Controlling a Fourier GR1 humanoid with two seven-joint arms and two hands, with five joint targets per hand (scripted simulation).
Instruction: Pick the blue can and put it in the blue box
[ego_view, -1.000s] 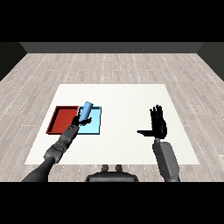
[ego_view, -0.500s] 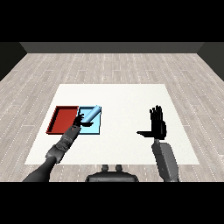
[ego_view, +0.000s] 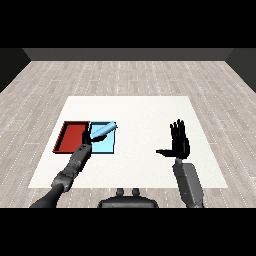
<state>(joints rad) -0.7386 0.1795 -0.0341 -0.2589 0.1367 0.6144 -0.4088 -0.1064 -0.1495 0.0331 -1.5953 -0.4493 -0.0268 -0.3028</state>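
Our left hand (ego_view: 86, 144) sits at the left edge of the light blue tray (ego_view: 107, 147); we cannot tell its fingers' state. Beside it, the blue cylindrical can (ego_view: 104, 130) lies tilted over that tray. Our right hand (ego_view: 179, 143) stands spread above the white worktop (ego_view: 145, 115).

Head view looks down (forward) across table (ego_view: 150, 110).
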